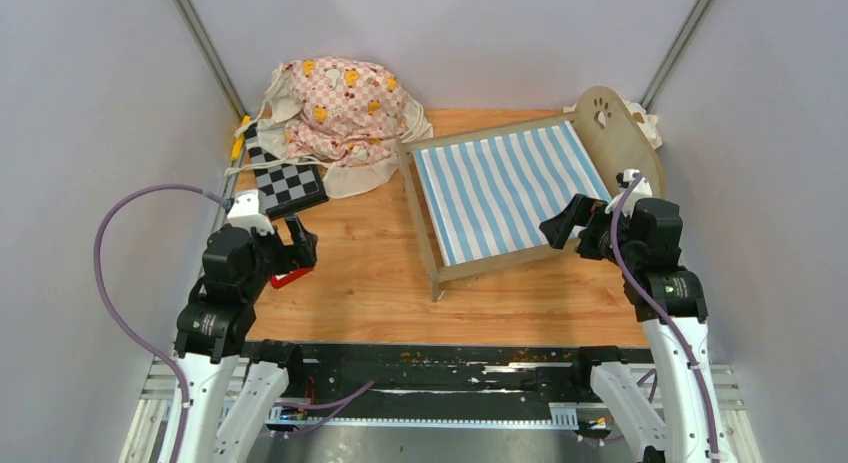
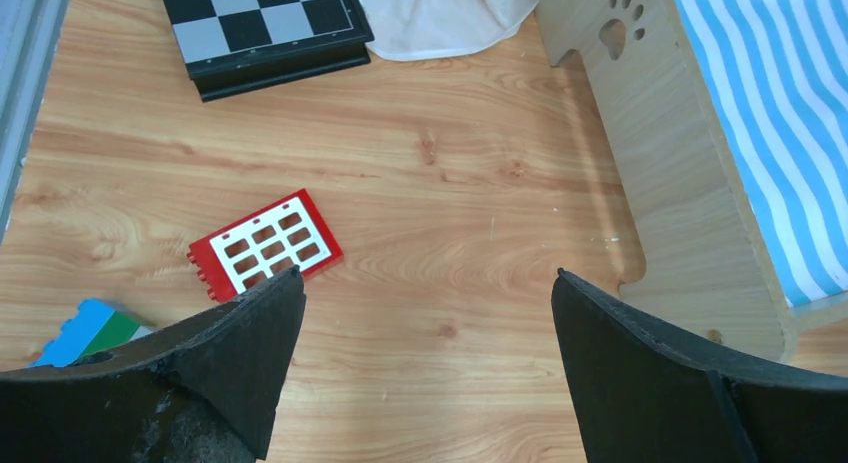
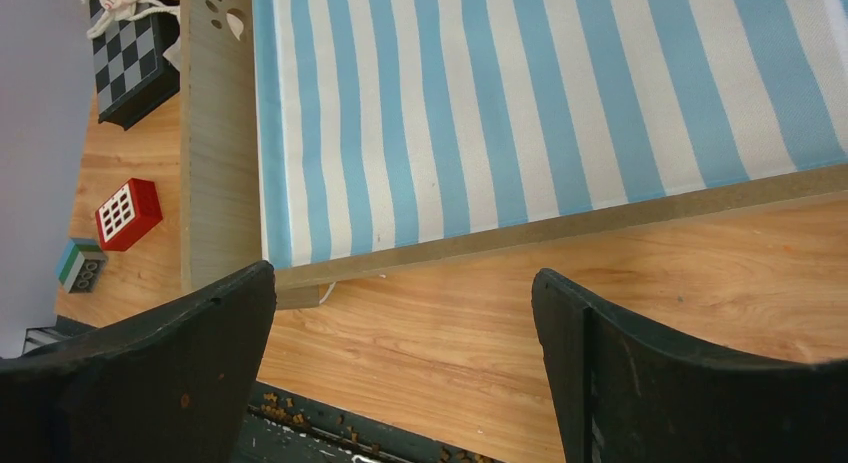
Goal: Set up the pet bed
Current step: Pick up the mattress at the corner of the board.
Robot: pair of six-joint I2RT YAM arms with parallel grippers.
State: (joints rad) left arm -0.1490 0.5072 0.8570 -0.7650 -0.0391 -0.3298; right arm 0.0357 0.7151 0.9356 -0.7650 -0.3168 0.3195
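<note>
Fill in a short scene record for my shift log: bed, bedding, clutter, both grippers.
bed: pet bed standing on the table, striped fabric bare
bedding: cushion heaped at back left, off the bed
clutter: chessboard, red block and blue-green block, all left of the bed
left: left gripper open, empty, over bare wood near the red block
right: right gripper open, empty, by the bed's near rail
</note>
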